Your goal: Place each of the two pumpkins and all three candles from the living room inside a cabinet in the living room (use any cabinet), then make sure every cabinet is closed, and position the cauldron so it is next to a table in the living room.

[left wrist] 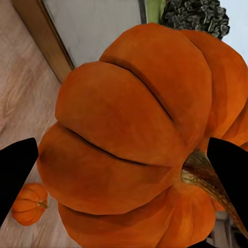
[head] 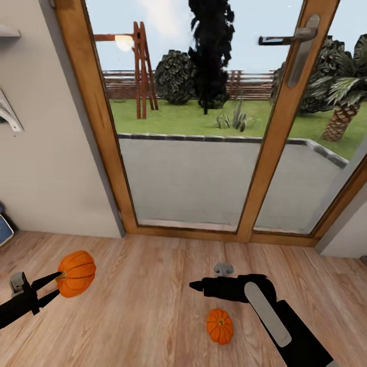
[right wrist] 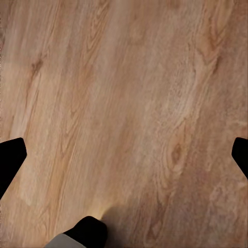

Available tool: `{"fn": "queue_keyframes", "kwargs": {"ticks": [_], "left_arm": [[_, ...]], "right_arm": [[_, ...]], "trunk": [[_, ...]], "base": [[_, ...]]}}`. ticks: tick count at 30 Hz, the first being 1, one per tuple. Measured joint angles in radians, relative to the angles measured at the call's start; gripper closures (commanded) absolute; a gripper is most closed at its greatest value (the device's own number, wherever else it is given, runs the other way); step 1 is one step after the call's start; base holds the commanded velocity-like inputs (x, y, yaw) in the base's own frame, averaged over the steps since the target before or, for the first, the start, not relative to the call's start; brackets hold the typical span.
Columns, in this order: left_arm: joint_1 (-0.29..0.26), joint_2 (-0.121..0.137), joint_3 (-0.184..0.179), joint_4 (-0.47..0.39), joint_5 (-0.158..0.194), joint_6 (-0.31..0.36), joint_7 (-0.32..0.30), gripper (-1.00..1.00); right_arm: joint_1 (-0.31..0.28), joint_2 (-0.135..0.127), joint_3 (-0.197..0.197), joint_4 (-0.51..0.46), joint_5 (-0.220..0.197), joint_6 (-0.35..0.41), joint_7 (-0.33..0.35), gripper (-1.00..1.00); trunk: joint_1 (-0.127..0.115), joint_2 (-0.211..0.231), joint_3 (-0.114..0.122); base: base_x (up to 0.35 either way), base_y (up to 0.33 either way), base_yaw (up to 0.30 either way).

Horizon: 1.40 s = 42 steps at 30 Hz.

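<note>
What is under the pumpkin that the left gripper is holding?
Below the held pumpkin is bare wood floor. The second pumpkin lies apart on it. The floor directly beneath is partly covered.

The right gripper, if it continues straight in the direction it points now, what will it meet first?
Most likely the bare wooden floor: the right wrist view, looking along the right gripper, shows nothing else ahead. The pumpkin on the floor seems off that line.

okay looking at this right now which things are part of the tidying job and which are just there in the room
Part of the job:
- pumpkin held in the left gripper: held pumpkin
- second pumpkin, lying on the wooden floor below the right gripper, which is empty

Just there:
- glass patio doors with the lever handle
- garden beyond the glass
- grey wall
</note>
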Motion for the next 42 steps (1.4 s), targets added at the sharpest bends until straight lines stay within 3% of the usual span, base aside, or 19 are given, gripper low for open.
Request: {"fn": "queue_keyframes", "kwargs": {"ticks": [13, 29, 42], "left_arm": [[0.000, -0.001, 0.001, 0.000, 0.001, 0.001, 0.000, 1.00], [0.000, -0.002, 0.001, 0.000, 0.001, 0.001, 0.001, 1.00], [0.000, -0.002, 0.001, -0.001, 0.001, 0.001, 0.001, 1.00]], "right_arm": [[0.000, 0.001, 0.000, -0.001, 0.000, 0.000, 0.000, -1.00], [0.000, 0.000, -0.001, -0.013, 0.000, 0.000, -0.001, -1.00], [0.000, 0.000, -0.008, -0.002, 0.000, -0.007, -0.008, -1.00]], "trunk": [[0.000, 0.000, -0.004], [0.000, 0.000, -0.005], [0.000, 0.000, -0.005]], "base": [[0.059, 0.155, 0.092], [0.160, -0.135, -0.028], [0.007, -0.004, 0.000]]}}
